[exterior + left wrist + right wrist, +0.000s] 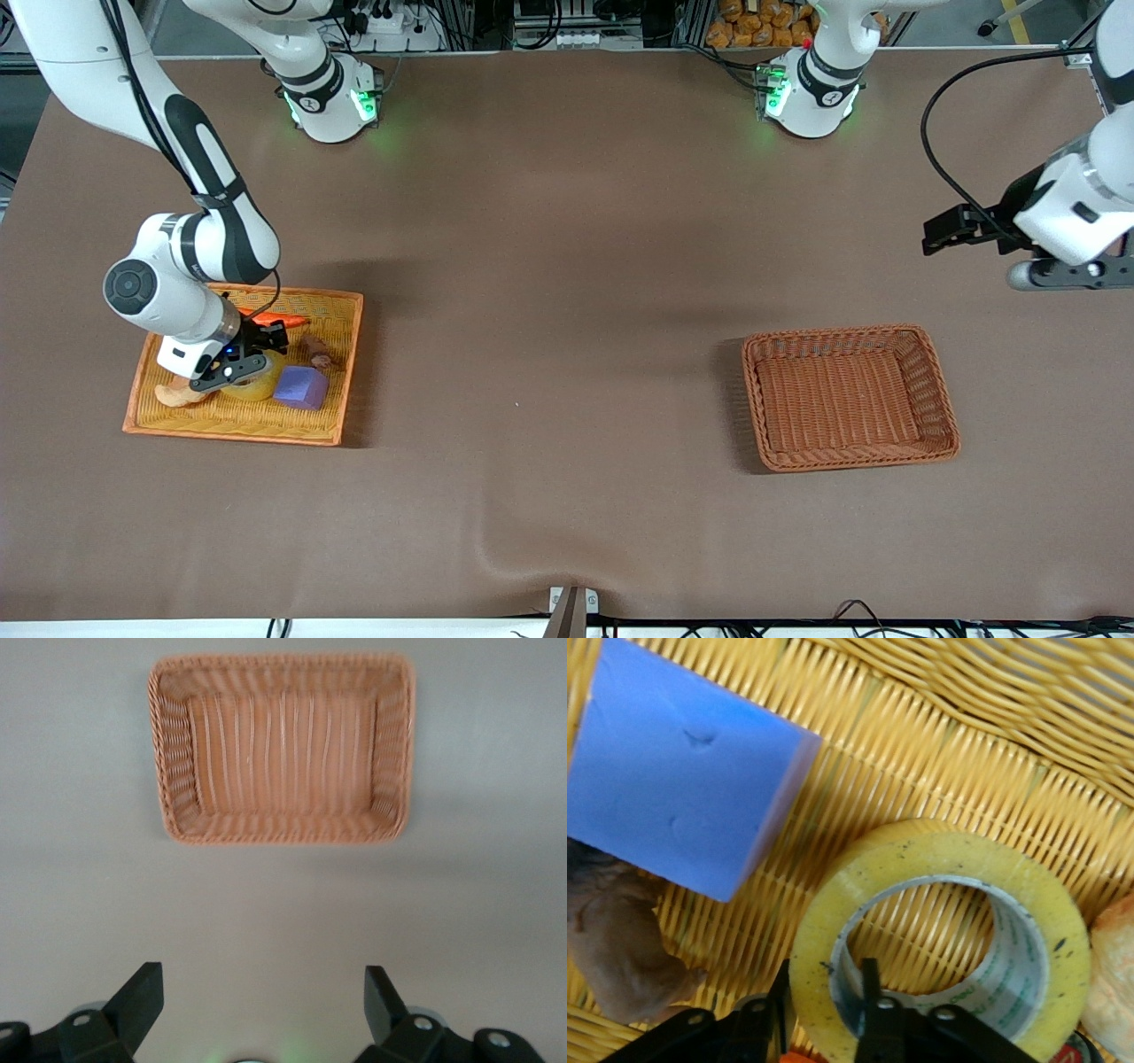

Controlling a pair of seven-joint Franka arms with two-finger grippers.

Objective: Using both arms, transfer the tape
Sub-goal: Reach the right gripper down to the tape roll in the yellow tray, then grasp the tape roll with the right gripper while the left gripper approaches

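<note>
The yellowish tape roll (257, 383) lies flat in a yellow wicker tray (230, 434) at the right arm's end of the table. My right gripper (241, 359) is down on it. In the right wrist view the tape (948, 846) shows its grey core, and my right gripper (826, 979) is closing on its wall, one finger inside the core and one outside. My left gripper (1072, 275) hangs open and empty over bare table at the left arm's end; it also shows in the left wrist view (261, 981).
A purple cube (301, 387) (673, 771) lies beside the tape in the tray, with a brown lump (315, 352) (611, 939), an orange carrot (282, 320) and a pale beige item (177, 394). An empty brown wicker basket (850, 335) (283, 660) stands toward the left arm's end.
</note>
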